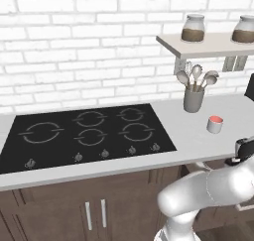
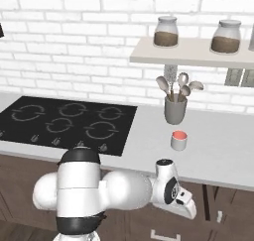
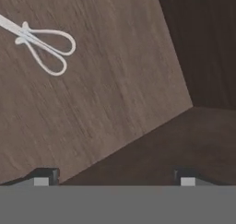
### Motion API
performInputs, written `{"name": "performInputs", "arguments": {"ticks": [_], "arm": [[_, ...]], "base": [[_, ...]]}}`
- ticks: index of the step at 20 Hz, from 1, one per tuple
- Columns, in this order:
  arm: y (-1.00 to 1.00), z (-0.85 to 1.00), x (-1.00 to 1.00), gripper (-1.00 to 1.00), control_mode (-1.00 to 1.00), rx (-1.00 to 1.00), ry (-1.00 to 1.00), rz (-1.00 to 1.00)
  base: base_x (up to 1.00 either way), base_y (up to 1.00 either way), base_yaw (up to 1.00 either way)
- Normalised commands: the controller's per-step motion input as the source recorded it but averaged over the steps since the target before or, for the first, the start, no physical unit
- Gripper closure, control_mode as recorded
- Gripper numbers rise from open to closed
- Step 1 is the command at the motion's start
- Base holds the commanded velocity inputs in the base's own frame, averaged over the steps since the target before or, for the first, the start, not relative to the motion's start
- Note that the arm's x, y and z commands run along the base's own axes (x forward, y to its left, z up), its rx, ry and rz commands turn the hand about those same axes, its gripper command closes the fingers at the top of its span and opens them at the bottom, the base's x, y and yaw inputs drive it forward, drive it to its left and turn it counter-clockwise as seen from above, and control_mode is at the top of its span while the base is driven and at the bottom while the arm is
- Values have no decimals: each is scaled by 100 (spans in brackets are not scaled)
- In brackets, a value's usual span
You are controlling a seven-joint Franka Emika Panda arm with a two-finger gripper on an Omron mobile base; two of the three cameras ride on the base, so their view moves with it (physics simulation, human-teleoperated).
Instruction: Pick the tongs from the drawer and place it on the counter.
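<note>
The slim silvery tongs lie flat on the plank floor of the dark brown drawer, in the upper left of the hand view, their looped tips pointing right. My gripper is open, its two dark fingertips wide apart at the bottom with nothing between them. It hangs above the drawer floor, well clear of the tongs. The light-grey counter with its black cooktop runs across both base views. My arm bends down below the counter's front edge.
A grey cup of spoons and ladles and a small white cup with a red inside stand on the counter's right part. A wall shelf with two jars hangs above. The drawer's dark side wall rises on the right.
</note>
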Motion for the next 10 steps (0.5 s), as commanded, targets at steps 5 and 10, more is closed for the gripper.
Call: {"name": "performInputs", "arguments": {"ticks": [5, 10], "arm": [[-100, 7, -100, -100, -100, 17, 28, 0], [-100, 9, -100, -100, -100, 18, 33, 0]], "base": [[0, 0, 0], [0, 0, 0]]}}
